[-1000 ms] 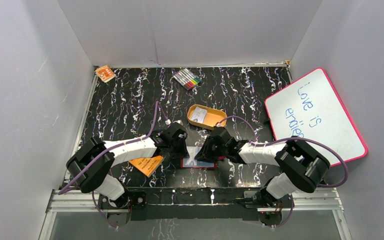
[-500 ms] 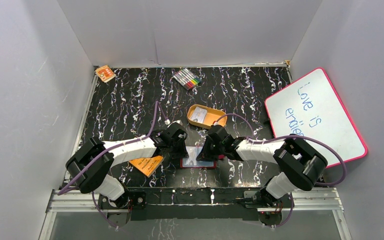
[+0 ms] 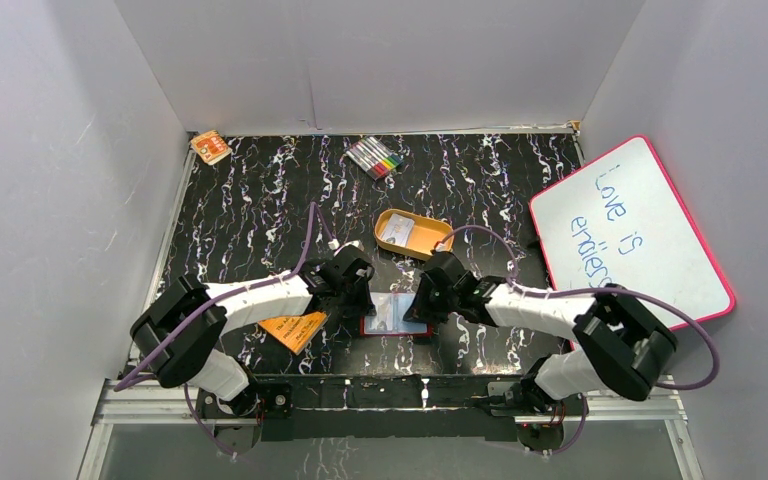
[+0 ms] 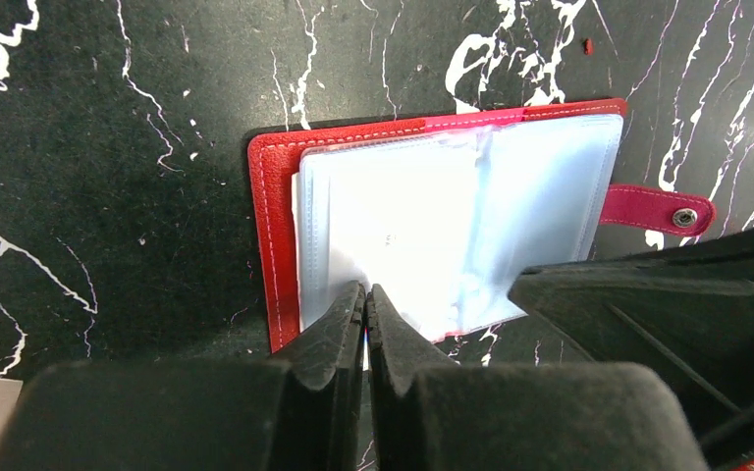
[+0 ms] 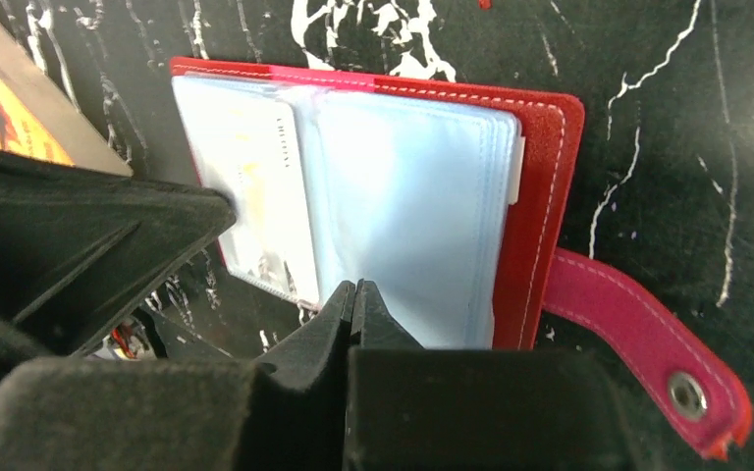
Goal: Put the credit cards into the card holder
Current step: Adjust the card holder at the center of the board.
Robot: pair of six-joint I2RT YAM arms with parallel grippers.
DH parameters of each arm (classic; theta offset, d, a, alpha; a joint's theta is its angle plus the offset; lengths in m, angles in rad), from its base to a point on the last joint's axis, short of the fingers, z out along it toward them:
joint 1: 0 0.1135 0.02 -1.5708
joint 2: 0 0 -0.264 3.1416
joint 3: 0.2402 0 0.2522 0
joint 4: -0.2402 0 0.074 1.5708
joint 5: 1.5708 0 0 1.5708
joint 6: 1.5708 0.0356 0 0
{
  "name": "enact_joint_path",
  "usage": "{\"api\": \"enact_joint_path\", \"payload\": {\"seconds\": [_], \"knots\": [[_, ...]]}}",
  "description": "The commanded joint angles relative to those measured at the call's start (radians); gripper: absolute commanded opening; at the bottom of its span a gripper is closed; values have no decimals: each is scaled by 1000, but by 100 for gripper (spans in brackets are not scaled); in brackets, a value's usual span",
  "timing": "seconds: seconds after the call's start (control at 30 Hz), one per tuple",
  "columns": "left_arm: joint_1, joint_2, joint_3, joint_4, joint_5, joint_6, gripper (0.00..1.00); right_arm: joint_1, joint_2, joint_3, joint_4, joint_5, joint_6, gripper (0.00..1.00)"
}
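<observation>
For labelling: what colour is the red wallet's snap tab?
Magenta-pink snap tab, clearest in the right wrist view.

The card holder (image 3: 397, 313) lies open and flat on the table (image 3: 250, 215), close to its near edge. Its red cover with white stitching faces down, its bluish-clear pockets (image 5: 407, 216) face up, and a pink snap tab (image 4: 656, 209) sticks out from one short side. A pale card (image 5: 255, 196) with faint print sits in one pocket. Another whitish card (image 3: 397, 232) lies in the orange tin (image 3: 432, 243) farther back.
</observation>
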Motion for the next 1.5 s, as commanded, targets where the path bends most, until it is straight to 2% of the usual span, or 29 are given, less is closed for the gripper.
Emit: {"api": "enact_joint_path", "payload": {"seconds": [0.0, 0.07, 0.17, 0.43, 0.87, 1.1, 1.23, 1.47], "knots": [[2, 13, -55, -126, -81, 27, 2, -2, -99, -11, 27, 17, -54, 14], [3, 17, -59, -124, -79, 24, 1, -2, -114, 13, 29, 17, -79, 29], [2, 17, -66, -119, -75, 20, 0, -1, -61, 78, 29, -22, -147, 43], [3, 26, -77, -104, -45, 2, 0, 19, 70, 114, 99, -44, -162, 48], [3, 9, -81, -95, -45, -10, 0, 37, 140, 135, 69, 10, -190, 49], [3, 10, -73, -102, -44, -3, 0, 54, 153, 131, 41, 39, -193, 41], [3, 11, -69, -103, -43, -6, 0, 71, 182, 157, -57, 108, -223, 32], [3, 2, -65, -103, -42, -8, 0, 81, 198, 143, -81, 130, -225, 32]]}}
